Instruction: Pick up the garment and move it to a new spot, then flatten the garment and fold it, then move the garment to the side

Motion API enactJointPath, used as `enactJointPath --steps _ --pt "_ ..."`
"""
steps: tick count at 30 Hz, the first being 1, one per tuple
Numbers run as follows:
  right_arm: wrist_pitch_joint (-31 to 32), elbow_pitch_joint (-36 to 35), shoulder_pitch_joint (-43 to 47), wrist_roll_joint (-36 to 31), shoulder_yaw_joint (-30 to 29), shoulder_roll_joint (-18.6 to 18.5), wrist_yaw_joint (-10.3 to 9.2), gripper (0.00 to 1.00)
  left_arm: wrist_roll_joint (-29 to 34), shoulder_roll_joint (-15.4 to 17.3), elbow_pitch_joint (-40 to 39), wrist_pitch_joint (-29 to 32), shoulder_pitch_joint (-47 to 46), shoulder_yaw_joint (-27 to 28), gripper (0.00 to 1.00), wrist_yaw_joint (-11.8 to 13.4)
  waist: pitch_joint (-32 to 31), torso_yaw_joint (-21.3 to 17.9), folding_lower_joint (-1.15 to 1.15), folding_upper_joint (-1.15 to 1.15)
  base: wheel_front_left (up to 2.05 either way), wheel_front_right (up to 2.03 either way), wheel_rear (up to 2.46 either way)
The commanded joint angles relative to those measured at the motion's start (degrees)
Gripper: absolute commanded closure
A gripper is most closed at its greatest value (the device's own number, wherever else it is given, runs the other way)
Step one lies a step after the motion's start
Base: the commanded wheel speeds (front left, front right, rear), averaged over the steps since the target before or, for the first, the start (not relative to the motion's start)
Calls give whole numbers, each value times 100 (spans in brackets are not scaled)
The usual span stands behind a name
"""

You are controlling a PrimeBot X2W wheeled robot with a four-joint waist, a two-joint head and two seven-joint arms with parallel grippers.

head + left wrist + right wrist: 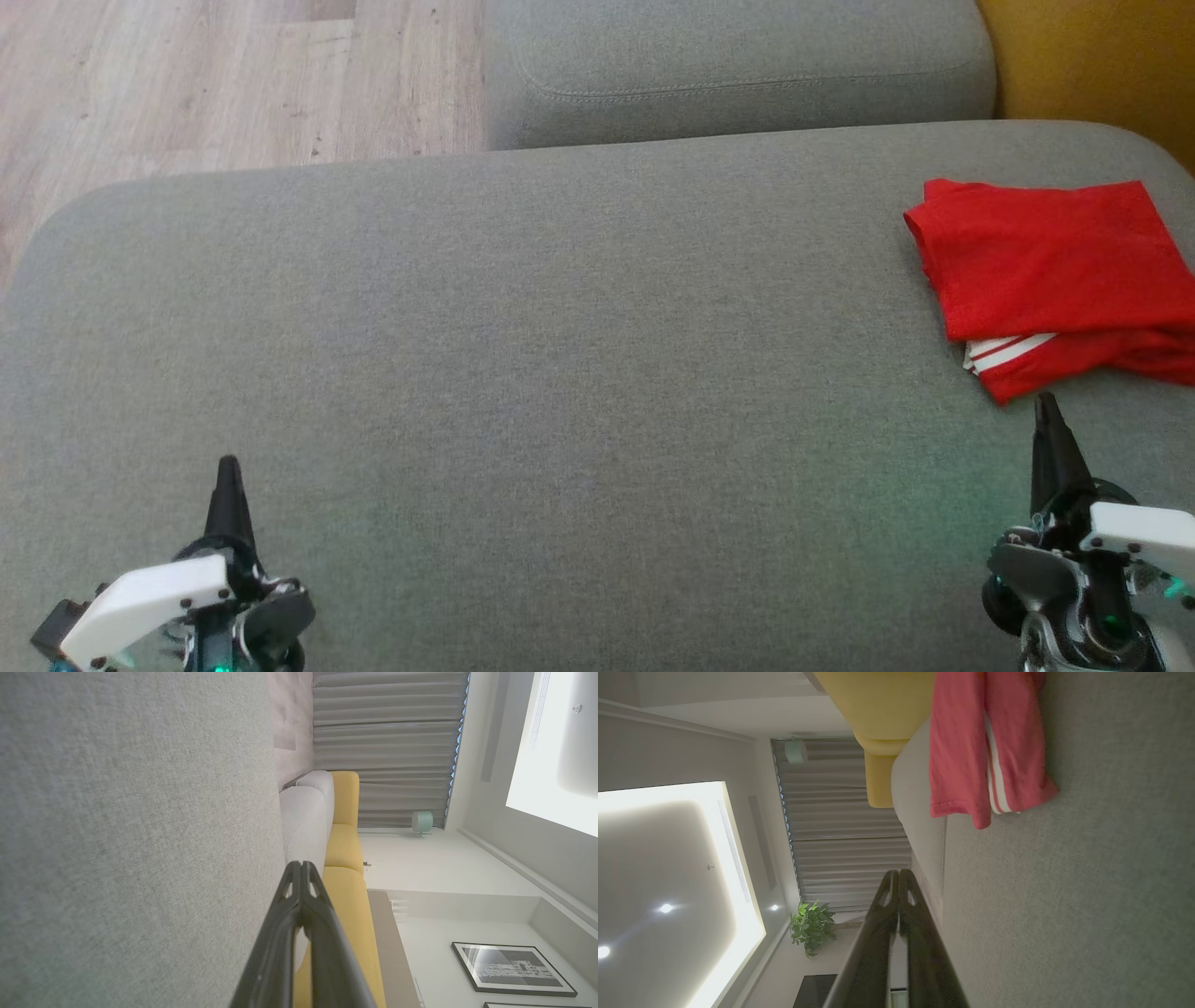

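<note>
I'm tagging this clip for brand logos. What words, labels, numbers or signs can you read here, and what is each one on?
No text can be read in these pictures.
Garment: plain red, with white stripes at one hem and no logo or label showing.
Framed picture on the wall: a dark print, too small and blurred to tell whether it holds any lettering.

— What stands around the big grey cushion?
— Beyond its far edge is a second grey cushion. Pale wooden floor lies off its far left corner, yellow upholstery off its far right.
— And further from it?
— Grey pleated curtains, a potted plant, a framed picture on a white wall. Overhead, a glowing ceiling panel.
</note>
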Motion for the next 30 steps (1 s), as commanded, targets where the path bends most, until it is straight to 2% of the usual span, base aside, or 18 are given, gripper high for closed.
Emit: enactJointPath --steps 1,30 --pt "47 -219 -275 30 92 -92 40 100 -28 26 -206 23 -267 212 100 -38 0 0 0 0 0 0 0" --pt "76 -217 -278 0 56 -66 40 100 -30 26 -206 21 -266 210 100 -38 0 0 0 0 0 0 0"
